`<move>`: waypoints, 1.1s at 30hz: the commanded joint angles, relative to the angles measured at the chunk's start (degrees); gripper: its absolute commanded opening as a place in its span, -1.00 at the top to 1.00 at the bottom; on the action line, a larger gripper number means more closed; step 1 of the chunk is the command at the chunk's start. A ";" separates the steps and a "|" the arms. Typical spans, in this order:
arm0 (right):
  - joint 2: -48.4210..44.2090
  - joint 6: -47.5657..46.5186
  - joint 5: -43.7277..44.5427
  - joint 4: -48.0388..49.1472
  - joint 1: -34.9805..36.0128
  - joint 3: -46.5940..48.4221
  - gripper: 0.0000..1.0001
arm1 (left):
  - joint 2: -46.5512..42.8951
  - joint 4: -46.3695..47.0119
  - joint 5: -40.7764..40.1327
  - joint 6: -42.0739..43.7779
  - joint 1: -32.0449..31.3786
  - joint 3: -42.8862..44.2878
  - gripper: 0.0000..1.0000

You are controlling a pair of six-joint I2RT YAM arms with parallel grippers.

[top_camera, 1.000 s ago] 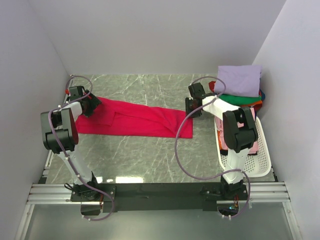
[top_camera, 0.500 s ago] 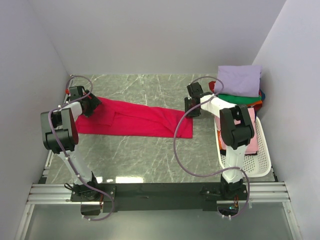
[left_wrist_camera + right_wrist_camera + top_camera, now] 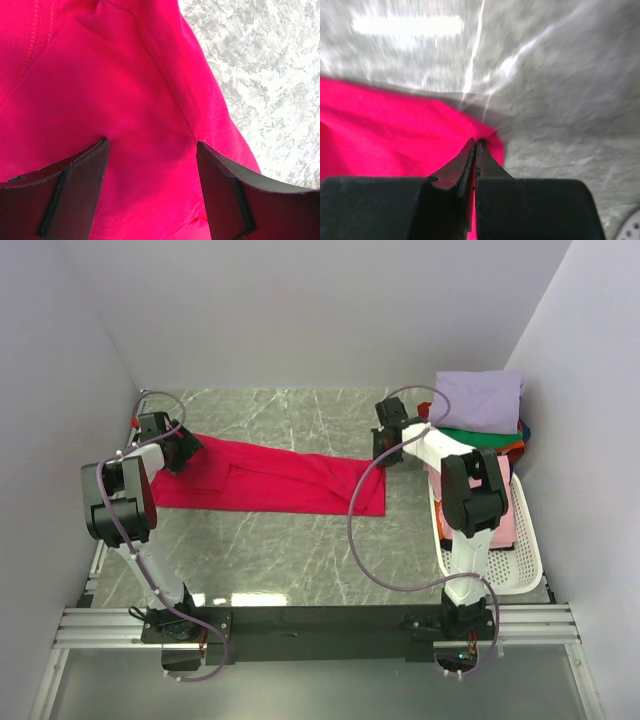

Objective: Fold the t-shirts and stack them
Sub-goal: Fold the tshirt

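The crimson-red t-shirt (image 3: pixel 270 478) lies spread in a long band across the marble table, folded lengthwise. My left gripper (image 3: pixel 176 452) is at its left end, jaws open, both fingers resting down on the red cloth (image 3: pixel 145 100). My right gripper (image 3: pixel 383 454) is at the shirt's far right corner, shut on a pinch of the red cloth (image 3: pixel 395 135), which it lifts slightly. A stack of folded shirts stands at the back right with the lavender one (image 3: pixel 480 400) on top, green (image 3: pixel 478 438), orange and blue edges below.
A white perforated basket (image 3: pixel 523 550) stands at the right edge of the table, with a pink shirt (image 3: pixel 504 530) in it. Walls close in the table on the left, back and right. Grey marble shows beside the cloth in both wrist views.
My right gripper has moved a little toward the back of the table, but the shirt's right corner has not moved with it. The left gripper has not moved.
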 commanded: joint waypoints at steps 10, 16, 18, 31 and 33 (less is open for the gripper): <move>8.39 -1.93 4.41 -4.65 -4.21 14.88 1.00 | 0.37 -2.25 -0.09 1.69 0.98 0.91 -0.54; 8.32 -2.02 4.94 -4.65 -4.65 15.68 0.42 | 0.46 -2.25 -0.09 1.78 0.98 0.91 -0.54; 5.43 -1.76 4.51 -2.81 -4.65 12.45 0.29 | 0.46 -2.25 0.00 1.69 0.98 0.91 -0.54; -5.13 -0.17 -2.87 3.87 -3.68 -1.20 0.12 | 0.54 -1.99 0.53 1.43 0.98 0.74 -0.54; -5.66 0.00 -4.46 5.11 -3.41 -1.55 0.13 | 0.46 -2.08 0.44 1.51 1.06 0.74 -0.54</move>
